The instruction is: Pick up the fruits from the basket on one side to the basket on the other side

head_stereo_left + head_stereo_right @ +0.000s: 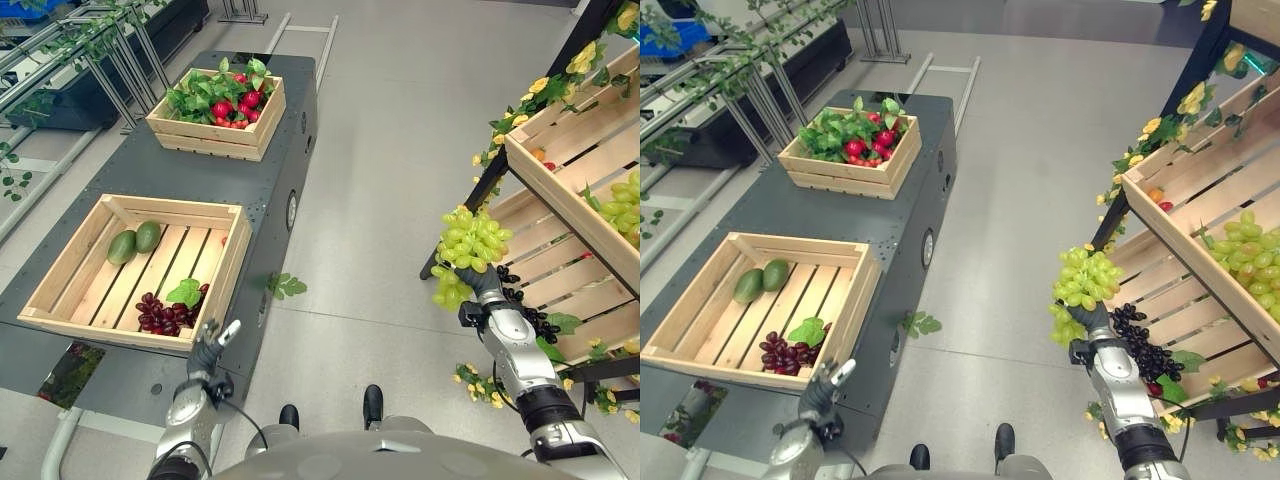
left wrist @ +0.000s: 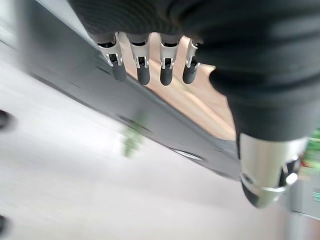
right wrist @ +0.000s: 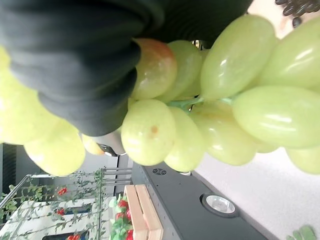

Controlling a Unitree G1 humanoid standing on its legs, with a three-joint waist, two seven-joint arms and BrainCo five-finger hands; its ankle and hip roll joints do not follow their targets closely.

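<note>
Green grapes [image 1: 468, 242] in raised right robot hand [image 1: 478, 282].

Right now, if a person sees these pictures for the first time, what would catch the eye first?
First, the green grape bunch held up by the right hand beside the tilted wooden shelves. Then the near crate on the dark cart at left, holding two green fruits and dark grapes.

Head stereo pair looks down, sharing wooden crate [image 1: 135, 265]; wrist cameras very close.
</note>
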